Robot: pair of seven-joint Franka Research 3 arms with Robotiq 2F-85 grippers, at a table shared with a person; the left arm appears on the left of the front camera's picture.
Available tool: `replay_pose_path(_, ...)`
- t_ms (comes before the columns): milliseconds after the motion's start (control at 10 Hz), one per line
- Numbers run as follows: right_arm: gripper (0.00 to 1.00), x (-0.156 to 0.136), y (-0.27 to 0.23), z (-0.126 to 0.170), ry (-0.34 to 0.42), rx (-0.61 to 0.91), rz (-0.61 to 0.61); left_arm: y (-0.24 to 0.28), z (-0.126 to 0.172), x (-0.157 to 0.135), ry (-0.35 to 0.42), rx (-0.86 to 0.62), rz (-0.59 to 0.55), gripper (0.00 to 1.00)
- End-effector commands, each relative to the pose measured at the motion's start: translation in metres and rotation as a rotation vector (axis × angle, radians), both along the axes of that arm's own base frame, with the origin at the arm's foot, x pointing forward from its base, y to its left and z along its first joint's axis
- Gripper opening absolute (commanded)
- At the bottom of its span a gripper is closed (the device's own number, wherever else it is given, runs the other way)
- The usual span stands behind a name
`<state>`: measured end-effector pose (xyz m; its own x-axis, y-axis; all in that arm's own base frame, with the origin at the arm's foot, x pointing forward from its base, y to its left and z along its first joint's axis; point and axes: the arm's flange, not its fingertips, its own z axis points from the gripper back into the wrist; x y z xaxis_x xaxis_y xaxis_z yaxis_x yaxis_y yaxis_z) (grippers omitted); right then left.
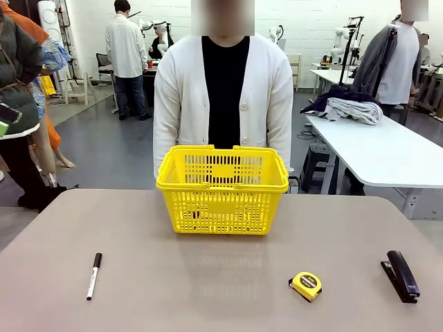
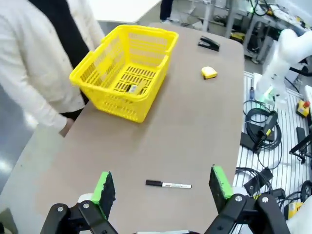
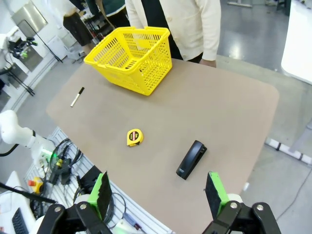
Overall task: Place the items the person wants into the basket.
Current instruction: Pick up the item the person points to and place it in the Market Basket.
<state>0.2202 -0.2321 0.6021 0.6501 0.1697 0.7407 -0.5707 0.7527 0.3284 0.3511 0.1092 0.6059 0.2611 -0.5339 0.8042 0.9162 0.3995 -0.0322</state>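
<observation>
The yellow basket (image 1: 221,190) (image 2: 127,63) (image 3: 131,58) stands at the table's far middle, in front of the person (image 1: 223,90) in a white cardigan, whose arms hang down. A small dark and yellow object (image 2: 132,88), apparently the utility knife, lies on the basket floor. The long black stapler (image 1: 401,275) (image 3: 191,159) (image 2: 208,44) lies at the near right. The thin white marker lies at the near left. My left gripper (image 2: 162,185) is open, high above the table. My right gripper (image 3: 157,189) is open too, high over the table's right edge.
A white marker with a black cap (image 1: 93,274) (image 2: 168,185) (image 3: 77,96) lies near left. A yellow tape measure (image 1: 306,285) (image 2: 209,72) (image 3: 134,137) sits near right. Cables and gear lie on the slatted metal bench beside the table (image 1: 221,290). Other people and tables stand behind.
</observation>
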Motion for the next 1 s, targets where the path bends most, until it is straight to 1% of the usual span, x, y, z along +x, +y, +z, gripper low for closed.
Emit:
replay_pose_path(0,1.0,0.0,0.0,0.001,-0.02,0.017,0.013,0.014,-0.019,0.001,-0.028,-0.048,0.005,1.0)
replay_pose_path(300,1.0,0.0,0.0,0.001,-0.02,0.017,0.013,0.031,-0.035,-0.002,-0.032,-0.099,-0.052,1.0)
replay_pose_path(500,1.0,0.0,0.0,0.001,-0.02,0.017,0.013,0.031,-0.038,0.0,-0.005,-0.114,-0.095,1.0)
replay_pose_path(700,1.0,0.0,0.0,0.001,-0.02,0.017,0.013,0.026,-0.039,-0.001,0.003,-0.133,-0.102,1.0)
replay_pose_path(900,1.0,0.0,0.0,0.001,-0.02,0.017,0.013,0.026,-0.041,-0.003,0.011,-0.108,-0.084,1.0)
